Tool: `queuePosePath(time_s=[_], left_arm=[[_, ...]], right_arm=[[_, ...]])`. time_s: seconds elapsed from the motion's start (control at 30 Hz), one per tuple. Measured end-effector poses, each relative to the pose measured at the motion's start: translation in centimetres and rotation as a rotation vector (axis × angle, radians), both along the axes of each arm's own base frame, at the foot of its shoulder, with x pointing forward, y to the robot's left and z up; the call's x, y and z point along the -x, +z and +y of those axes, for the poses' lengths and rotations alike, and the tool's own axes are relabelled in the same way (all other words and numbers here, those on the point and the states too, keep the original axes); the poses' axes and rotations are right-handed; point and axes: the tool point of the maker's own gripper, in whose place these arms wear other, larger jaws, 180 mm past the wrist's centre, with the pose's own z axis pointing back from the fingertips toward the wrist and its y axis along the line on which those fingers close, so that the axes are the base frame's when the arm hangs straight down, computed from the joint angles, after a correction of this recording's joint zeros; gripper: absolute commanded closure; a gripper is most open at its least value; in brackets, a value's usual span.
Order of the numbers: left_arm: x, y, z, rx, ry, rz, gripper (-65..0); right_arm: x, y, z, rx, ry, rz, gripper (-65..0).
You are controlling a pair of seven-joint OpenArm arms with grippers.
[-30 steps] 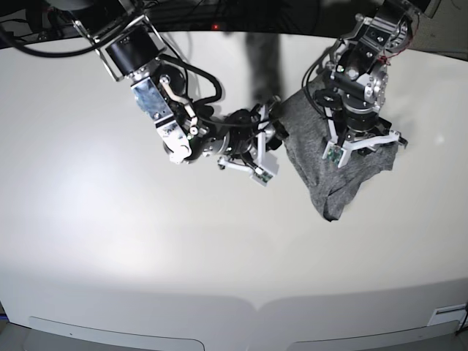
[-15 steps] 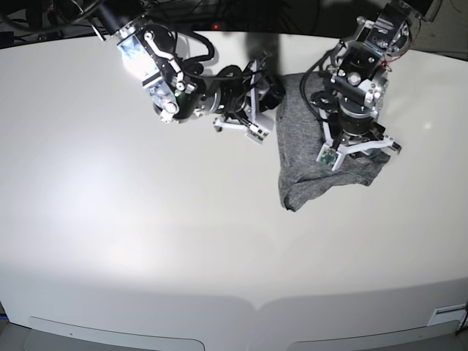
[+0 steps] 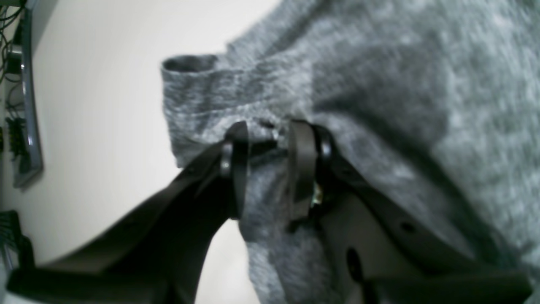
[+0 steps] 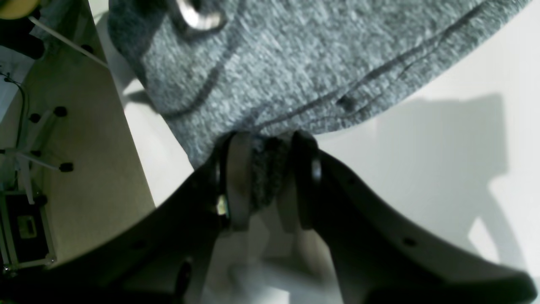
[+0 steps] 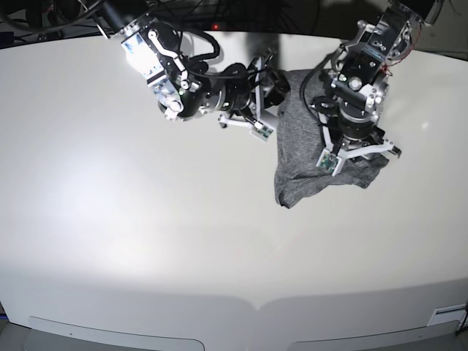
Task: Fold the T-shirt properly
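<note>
T-shirt [image 5: 307, 157] lies bunched on the white table [image 5: 146, 241], both arms' fingers [image 3: 238, 169] pinching it.

The T-shirt [image 5: 307, 157] lies bunched on the table [image 5: 146, 241] toward its far right part in the base view, with one end trailing toward the near side. The left gripper [image 5: 356, 146] sits on top of the cloth's right portion, while the right gripper [image 5: 272, 95] meets the cloth's far left edge, its arm reaching in from the left.
</note>
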Motion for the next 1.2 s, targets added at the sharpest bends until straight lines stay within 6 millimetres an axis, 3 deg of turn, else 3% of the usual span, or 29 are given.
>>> queuePosePath(time_s=[0.27,0.57,0.67,0.77,0.87,1.2], left_arm=[[-0.6,0.6,0.4,-0.042,-0.003,-0.026,-16.4],[-2.3,2.3,0.5,0.014,0.053,-0.073,-16.3],[-2.5,2.9,-0.2,0.055,0.050,-0.080,-16.3],[-2.8,3.6,-1.8,0.208,0.055,-0.073,-16.3],[-3.4,4.4,-1.5,0.288,0.072,-0.076,-16.3],[-4.2,6.4,1.9,0.606,0.086,0.005,-16.3]], right_arm=[[-2.4,0.7,-1.6,-0.018,-0.097,-0.017,-16.8],[-10.3,3.1,-6.4,-0.027,-0.374,-0.106,-16.8],[-12.8,4.5,-8.2,-0.040,-0.447,-0.149,-16.8],[-14.7,5.7,-10.2,-0.046,-0.513,-0.182,-16.8],[-15.5,6.1,-12.4,-0.042,-0.576,-0.183,-16.8],[-15.6,7.2,-20.4,0.025,-0.677,-0.186,-16.8]])
